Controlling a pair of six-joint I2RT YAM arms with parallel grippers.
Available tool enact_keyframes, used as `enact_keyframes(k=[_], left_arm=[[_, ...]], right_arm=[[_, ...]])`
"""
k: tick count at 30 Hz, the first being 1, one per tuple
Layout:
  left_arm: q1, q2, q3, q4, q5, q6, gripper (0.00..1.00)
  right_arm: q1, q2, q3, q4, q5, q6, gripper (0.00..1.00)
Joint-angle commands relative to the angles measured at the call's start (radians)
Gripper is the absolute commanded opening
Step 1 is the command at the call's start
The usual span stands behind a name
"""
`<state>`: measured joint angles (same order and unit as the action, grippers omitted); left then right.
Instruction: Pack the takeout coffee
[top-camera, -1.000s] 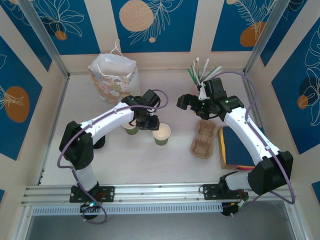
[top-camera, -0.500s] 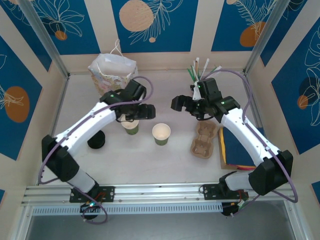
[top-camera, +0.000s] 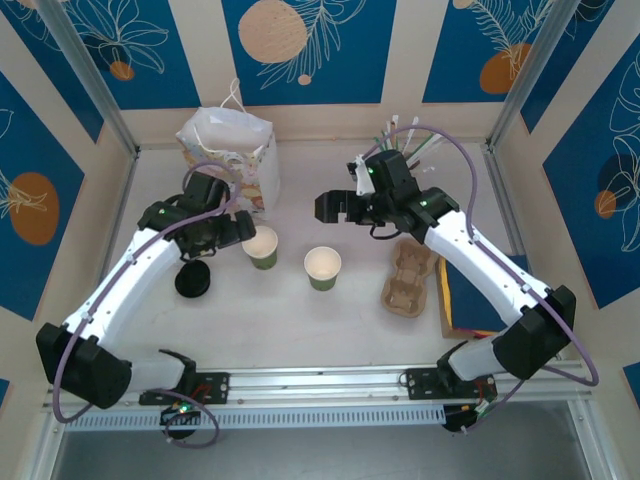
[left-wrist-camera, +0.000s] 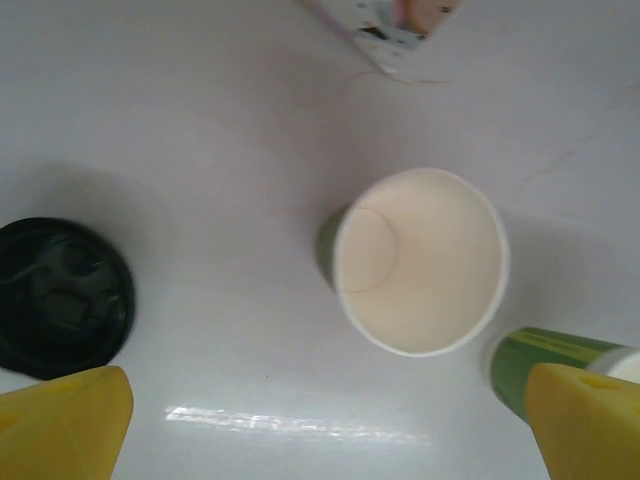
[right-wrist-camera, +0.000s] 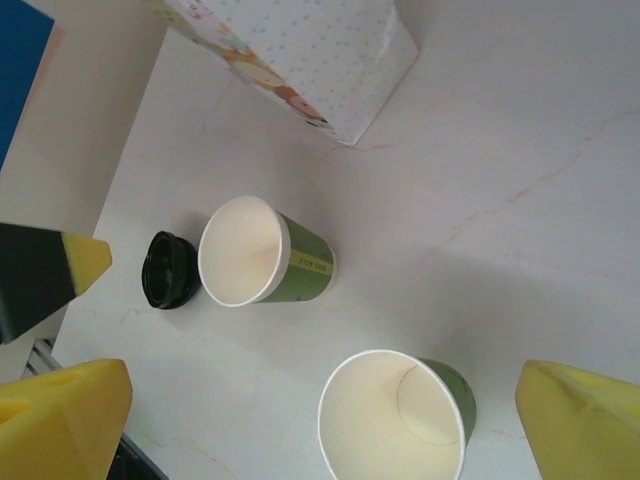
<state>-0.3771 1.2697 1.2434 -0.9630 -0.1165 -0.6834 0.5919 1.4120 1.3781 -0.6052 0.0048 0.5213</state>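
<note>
Unpacked: 2 lidless green cups, left cup (top-camera: 262, 247) and right cup (top-camera: 323, 267), plus loose black lid (top-camera: 193, 279), on counter (top-camera: 300, 320) before gift bag (top-camera: 228, 150); left fingers (left-wrist-camera: 60, 425) and right fingers (right-wrist-camera: 60, 415) wide, empty; lidding, bagging outstanding.

Top external looks steeply down on whole table (top-camera: 330, 320); both wrists face down, left nearer, sharing lidless green cups (left-wrist-camera: 420, 260), black lid (left-wrist-camera: 60, 298).
</note>
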Motion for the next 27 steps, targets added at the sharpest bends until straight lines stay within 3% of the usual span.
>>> enact_keyframes(k=[1, 9, 12, 17, 24, 27], left_arm=[[0.047, -0.034, -0.044, -0.051, -0.067, -0.031, 1.00], [0.167, -0.039, -0.165, -0.009, 0.003, -0.059, 0.96], [0.189, -0.040, -0.212, 0.022, 0.016, -0.062, 0.88], [0.214, -0.008, -0.275, 0.083, 0.044, -0.051, 0.66], [0.213, 0.113, -0.257, 0.120, 0.065, -0.001, 0.48], [0.216, 0.162, -0.249, 0.124, 0.055, 0.018, 0.45]], right_arm=[[0.026, 0.033, 0.071, -0.008, 0.024, -0.059, 0.99], [0.051, 0.100, 0.168, -0.061, 0.011, -0.096, 0.99], [0.051, 0.108, 0.170, -0.062, 0.010, -0.097, 0.99], [0.051, 0.129, 0.186, -0.077, 0.004, -0.102, 0.99], [0.050, 0.149, 0.205, -0.080, 0.000, -0.108, 0.99], [0.049, 0.154, 0.211, -0.084, 0.003, -0.109, 0.99]])
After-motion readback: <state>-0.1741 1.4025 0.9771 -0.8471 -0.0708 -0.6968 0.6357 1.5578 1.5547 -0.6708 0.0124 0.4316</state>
